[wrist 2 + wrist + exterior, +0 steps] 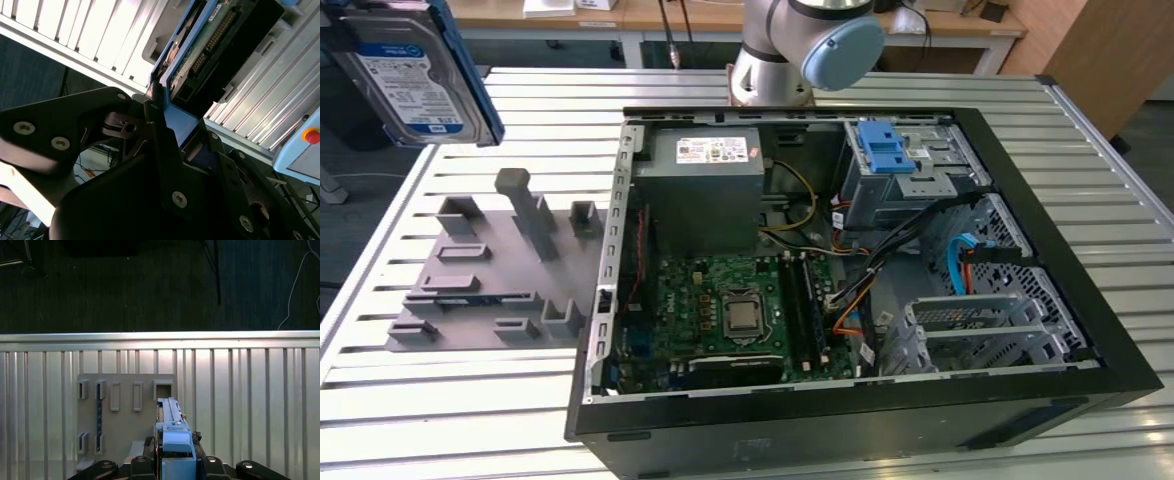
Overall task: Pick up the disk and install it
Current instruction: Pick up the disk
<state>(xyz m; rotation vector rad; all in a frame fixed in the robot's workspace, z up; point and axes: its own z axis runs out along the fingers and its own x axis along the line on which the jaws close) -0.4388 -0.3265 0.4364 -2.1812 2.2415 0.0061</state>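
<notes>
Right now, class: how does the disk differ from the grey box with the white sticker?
The disk hangs above the table, outside the case; the grey box sits inside it. The disk has blue rails; the grey box has none. Both are rectangular and labelled.

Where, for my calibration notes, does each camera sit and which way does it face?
Exterior view: off-arm, high, looking down into the open computer case; arm beyond it.
First wrist view: looks past the pincer onto the grey fixture.
Second wrist view: looks along the pincer at the disk.
Both wrist views share the clamped disk.
</notes>
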